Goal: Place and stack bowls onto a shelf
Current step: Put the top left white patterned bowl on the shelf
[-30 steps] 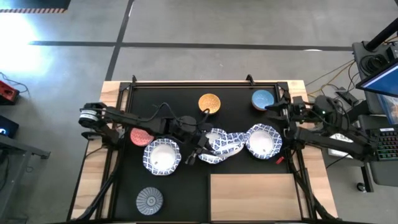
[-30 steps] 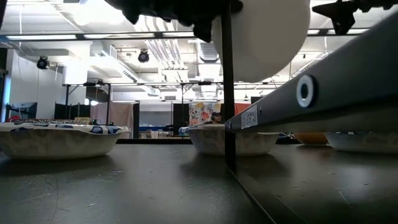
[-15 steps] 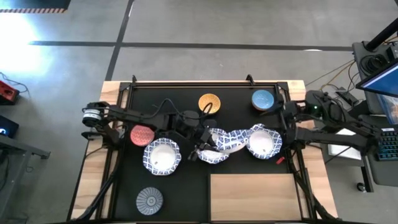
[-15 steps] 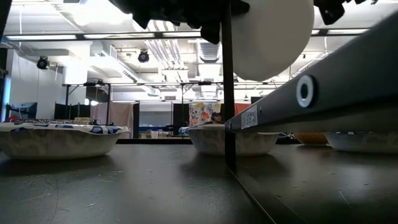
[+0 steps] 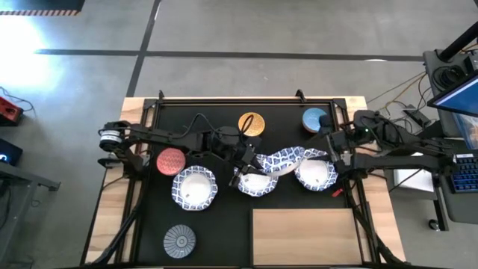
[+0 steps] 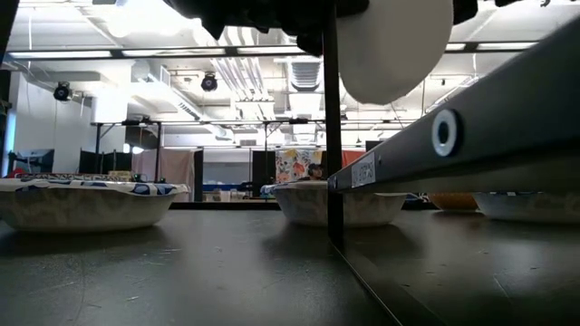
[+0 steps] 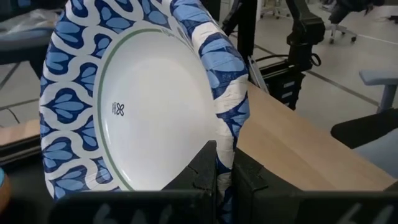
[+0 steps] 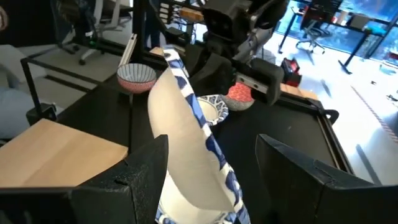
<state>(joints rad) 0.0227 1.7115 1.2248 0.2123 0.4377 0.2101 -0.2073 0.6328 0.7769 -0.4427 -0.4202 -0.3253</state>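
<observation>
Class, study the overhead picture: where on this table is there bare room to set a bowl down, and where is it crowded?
The pale rectangular wooden shelf board is bare. Black mat lies free between the small grey striped bowl and that board. The middle is crowded: left gripper pinches a tilted blue-patterned white bowl above two others, the open right gripper close by.

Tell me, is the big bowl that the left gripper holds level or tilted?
Tilted. The left gripper pinches the rim of the blue-patterned bowl, which stands nearly on edge, lifted above the black mat.
</observation>
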